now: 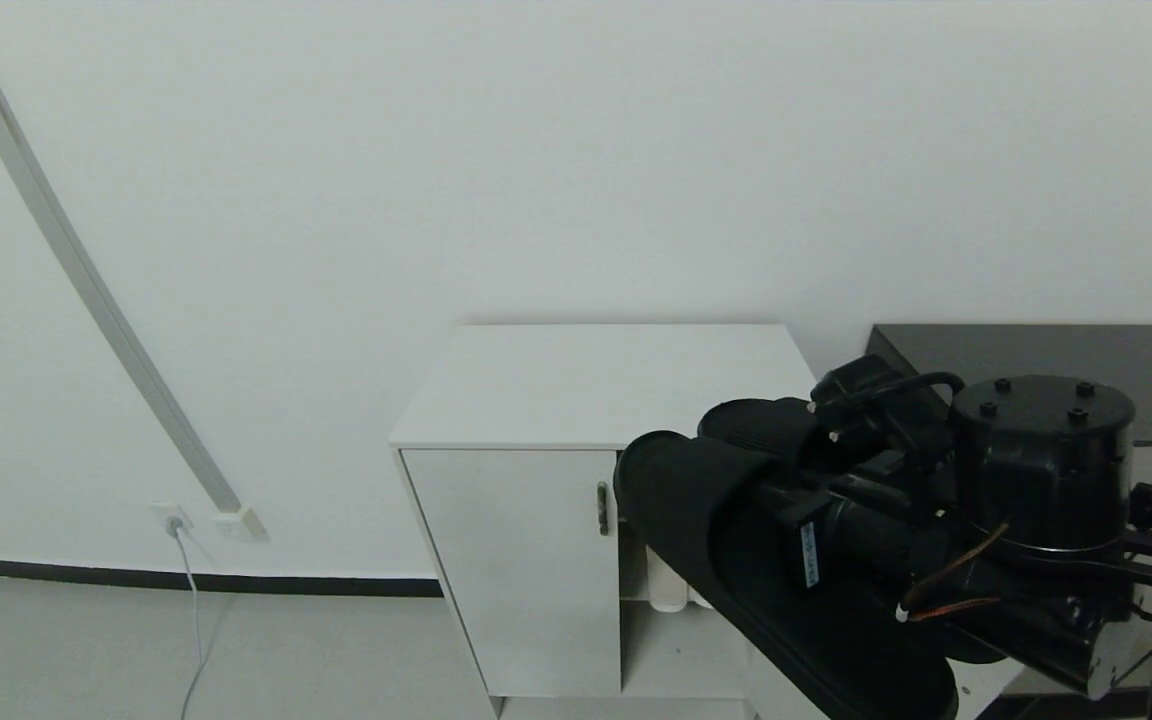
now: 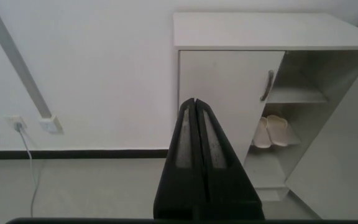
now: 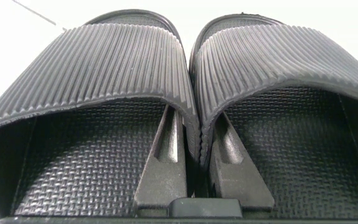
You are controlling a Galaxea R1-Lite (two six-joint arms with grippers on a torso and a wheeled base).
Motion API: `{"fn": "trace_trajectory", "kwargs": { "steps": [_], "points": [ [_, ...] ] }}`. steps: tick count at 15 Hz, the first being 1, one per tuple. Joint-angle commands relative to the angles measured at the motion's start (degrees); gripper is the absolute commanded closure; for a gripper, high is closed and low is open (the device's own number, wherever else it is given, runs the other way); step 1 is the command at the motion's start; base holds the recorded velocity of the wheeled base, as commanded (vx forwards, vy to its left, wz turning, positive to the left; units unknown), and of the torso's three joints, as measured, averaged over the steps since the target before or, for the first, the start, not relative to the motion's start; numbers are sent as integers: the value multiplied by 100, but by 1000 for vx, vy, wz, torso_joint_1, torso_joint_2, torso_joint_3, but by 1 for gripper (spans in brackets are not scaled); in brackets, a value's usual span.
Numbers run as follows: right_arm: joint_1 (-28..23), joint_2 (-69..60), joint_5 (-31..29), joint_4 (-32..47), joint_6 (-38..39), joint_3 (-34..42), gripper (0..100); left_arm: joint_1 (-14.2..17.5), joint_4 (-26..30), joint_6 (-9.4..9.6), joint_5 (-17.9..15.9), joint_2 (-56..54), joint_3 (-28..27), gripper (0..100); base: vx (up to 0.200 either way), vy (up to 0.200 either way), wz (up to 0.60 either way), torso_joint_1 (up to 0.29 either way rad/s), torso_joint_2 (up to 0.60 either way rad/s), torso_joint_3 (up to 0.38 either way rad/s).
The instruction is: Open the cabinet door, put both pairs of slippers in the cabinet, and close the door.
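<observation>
The right half of the cabinet (image 1: 586, 385) stands open, and 1 pair of pale slippers (image 2: 272, 130) lies on a lower shelf inside. I judge the task to be at the second pair, which is now being carried in. The right hand (image 3: 196, 134) holds the black slippers (image 1: 696, 500) as 1 bundle. Its 2 fingers (image 3: 160, 168) are pinched narrow on the 2 inner side walls, which are pressed together, with 1 finger inside each slipper under the ribbed strap. The pair hangs in the air in front of the open compartment, apart from the cabinet, with the toe ends pointing away from the wrist. The left hand (image 2: 195, 109) is closed tight with nothing between its fingers and faces the shut left door (image 1: 506, 560).

The next move probably calls for lowering the pair and pushing it forward into the opening. It could go onto the upper shelf (image 2: 294, 94), which looks bare, or beside the pale pair. It should stay clear of the shut door's edge and its handle (image 1: 603, 508). After that the hand lets go and the door is swung shut.

In the head view the right arm and the black slippers cover most of the open compartment. The open door is hard to make out: a white panel at the lower right may be it, but I cannot tell. The cabinet's foot is cut off. How deep the shelves run is not clear.
</observation>
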Motion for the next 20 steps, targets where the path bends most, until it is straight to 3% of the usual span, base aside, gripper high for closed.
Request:
{"fn": "trace_trajectory", "kwargs": {
  "steps": [1,15,20],
  "points": [
    [16,4,6,0,3,0,100,-7,-1,-2,0,-1,-1,100,0,0,0,0,0,0],
    [7,65,-3,0,-6,35,100,-7,-1,-2,0,-1,-1,100,0,0,0,0,0,0],
    [7,83,6,0,-6,52,100,-7,-1,-2,-9,-1,-1,100,0,0,0,-123,288,159]
  ]
}}
